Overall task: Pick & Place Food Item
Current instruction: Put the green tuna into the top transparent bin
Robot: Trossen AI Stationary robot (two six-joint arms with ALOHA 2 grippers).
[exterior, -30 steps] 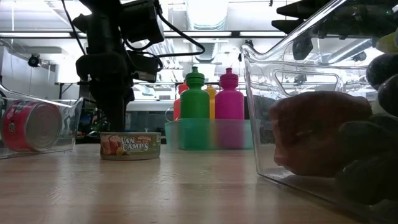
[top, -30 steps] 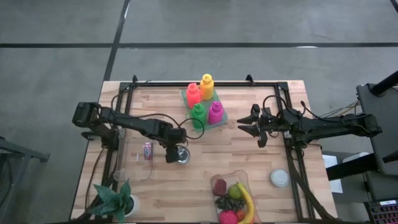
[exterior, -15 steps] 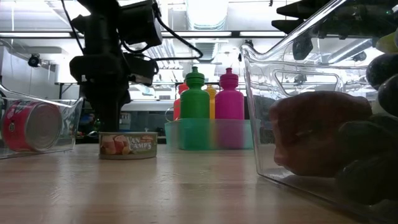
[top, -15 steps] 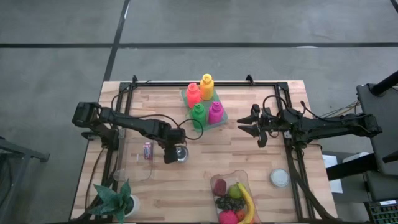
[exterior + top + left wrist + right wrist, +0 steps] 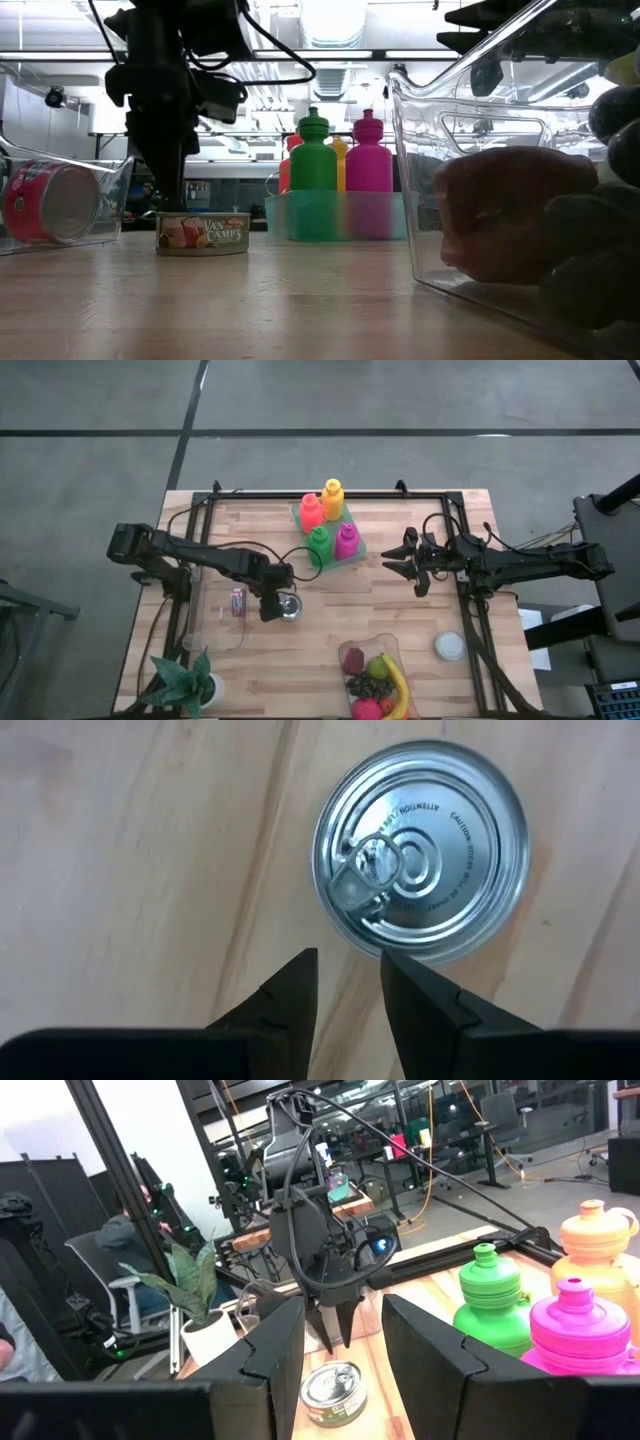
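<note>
A low tin can (image 5: 289, 605) with a ring-pull lid (image 5: 420, 865) stands upright on the wooden table (image 5: 300, 660), left of centre; its label shows in the low view (image 5: 203, 232). My left gripper (image 5: 348, 960) points down at the can's left side (image 5: 268, 610), its fingers a narrow gap apart with nothing between them, their tips by the lid's rim. My right gripper (image 5: 392, 560) hovers level over the table's right half, open and empty, facing the can (image 5: 335, 1392). My left gripper comes from above, its fingertips (image 5: 392, 965) at the rim of the can on its left side (image 5: 165, 205). Whether they touch the rim, I cannot tell. The can stands flat on the table.
A teal tray of coloured bottles (image 5: 328, 530) stands at the far middle. A clear bin with a red can (image 5: 50, 205) lies left of the tin. A clear tub of fruit (image 5: 375, 680) is near the front edge, with a white round lid (image 5: 450, 646) to its right and a plant (image 5: 185, 680) at the front left.
My left gripper has edged up and a little toward the table's left edge beside the can, with the same gap between its fingers.
</note>
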